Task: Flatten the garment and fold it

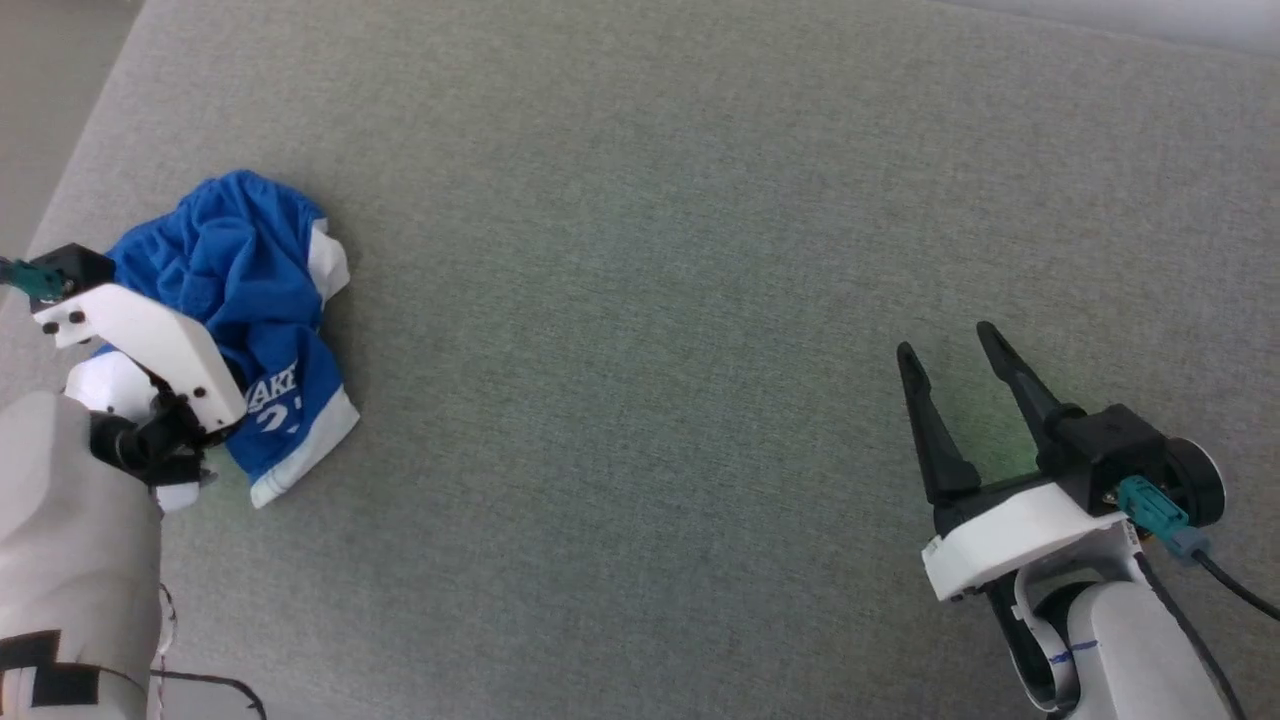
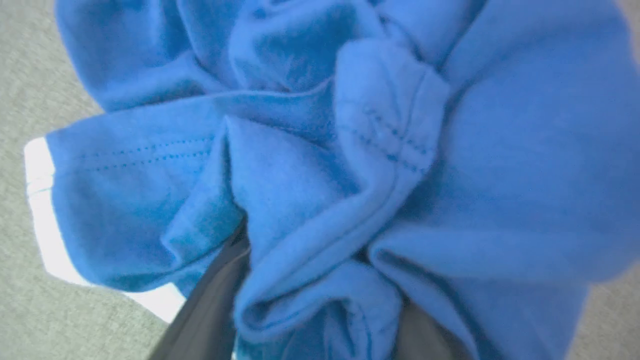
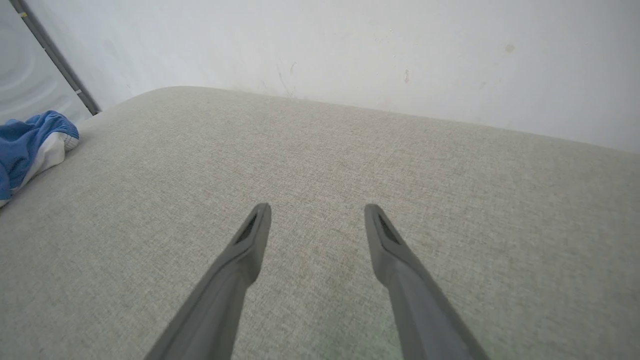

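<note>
Reaching into the crumpled basketball shorts looks like the step in hand. They lie bunched at nine o'clock in the head view, near the edge of the surface, with the white lettering half buried and the white hem trim curling out at the pile's five o'clock. The left gripper stands with its fingers wide apart astride a ridge of blue cloth, and no pinch looks made yet. The right gripper, at four o'clock, hovers with its fingers spread on nothing, well apart from the shorts. Next, I judge, the left should close on a hem or waistband edge rather than a wad, then draw the shorts toward the middle where both grippers can spread them. The surface is a grey woven cushion. In the right wrist view a plain white wall rises behind it at twelve o'clock.
</note>
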Robot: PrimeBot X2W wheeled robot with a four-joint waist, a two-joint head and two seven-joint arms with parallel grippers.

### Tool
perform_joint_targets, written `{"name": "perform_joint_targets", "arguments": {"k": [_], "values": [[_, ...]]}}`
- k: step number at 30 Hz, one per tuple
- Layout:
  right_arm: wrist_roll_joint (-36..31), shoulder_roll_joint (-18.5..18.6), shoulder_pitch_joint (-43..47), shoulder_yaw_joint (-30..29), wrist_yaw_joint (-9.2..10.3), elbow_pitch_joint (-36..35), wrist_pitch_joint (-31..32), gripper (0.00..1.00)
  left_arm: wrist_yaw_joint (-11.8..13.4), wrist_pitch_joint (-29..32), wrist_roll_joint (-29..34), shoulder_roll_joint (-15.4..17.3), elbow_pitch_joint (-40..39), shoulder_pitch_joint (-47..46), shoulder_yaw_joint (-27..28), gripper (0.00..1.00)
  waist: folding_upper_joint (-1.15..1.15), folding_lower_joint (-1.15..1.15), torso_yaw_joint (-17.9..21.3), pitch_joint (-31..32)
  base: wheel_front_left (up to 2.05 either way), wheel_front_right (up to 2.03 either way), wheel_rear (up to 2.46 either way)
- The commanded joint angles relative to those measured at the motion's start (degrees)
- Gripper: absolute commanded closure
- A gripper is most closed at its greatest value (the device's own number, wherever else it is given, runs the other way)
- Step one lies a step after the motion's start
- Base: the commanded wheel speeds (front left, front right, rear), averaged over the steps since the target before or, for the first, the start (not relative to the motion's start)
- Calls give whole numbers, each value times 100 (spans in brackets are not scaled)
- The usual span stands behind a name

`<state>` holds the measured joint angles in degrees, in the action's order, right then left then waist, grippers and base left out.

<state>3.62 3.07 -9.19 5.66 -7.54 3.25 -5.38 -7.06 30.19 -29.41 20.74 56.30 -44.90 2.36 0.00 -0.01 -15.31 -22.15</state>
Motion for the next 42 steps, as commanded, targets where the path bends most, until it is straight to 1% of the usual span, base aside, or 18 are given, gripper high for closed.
{"name": "perform_joint_targets", "arguments": {"k": [1,3,5,9,14,17,20,24,29,36,39,42], "values": [[43,6,-107,3,5,20,-54,0,-42,173,-43,-367,236,237,-172,100,0,1,52,-9,0,0,0],[53,3,-114,0,5,66,-77,0,-42,95,1,-287,186,199,-253,100,0,1,54,54,0,0,0],[69,0,-112,-7,5,123,-111,0,-28,-219,122,-157,76,135,-313,100,0,1,45,155,0,0,0],[120,-8,-54,-47,5,276,-210,0,206,-1174,400,81,-222,-24,-351,100,0,1,23,471,0,0,0],[256,-16,78,-120,5,457,-346,0,335,-2334,800,297,-695,-266,-518,100,0,1,51,964,0,0,0],[365,-17,156,-168,5,525,-416,0,479,-2978,982,325,-1018,-392,-576,100,0,1,153,1207,0,0,0],[462,-18,219,-227,5,588,-465,0,567,-3474,1126,326,-1334,-456,-646,100,0,1,365,1402,0,0,0],[496,-18,360,-345,5,632,-494,0,606,-3950,1219,204,-1814,-406,-757,100,0,1,750,1631,0,0,0],[455,-19,539,-517,5,542,-461,0,570,-4131,1216,-79,-2509,-166,-952,100,0,1,1316,1771,0,0,0],[470,-19,724,-711,5,365,-374,0,460,-3934,1137,-721,-3422,312,-1483,100,0,1,2036,1810,0,0,0],[504,-19,770,-778,5,303,-359,0,385,-3771,1068,-1047,-3699,508,-1784,100,0,1,2235,1746,0,0,0],[533,-19,772,-775,5,260,-357,0,340,-3625,1002,-1276,-3826,780,-2039,100,0,1,2416,1643,0,0,0]]}}
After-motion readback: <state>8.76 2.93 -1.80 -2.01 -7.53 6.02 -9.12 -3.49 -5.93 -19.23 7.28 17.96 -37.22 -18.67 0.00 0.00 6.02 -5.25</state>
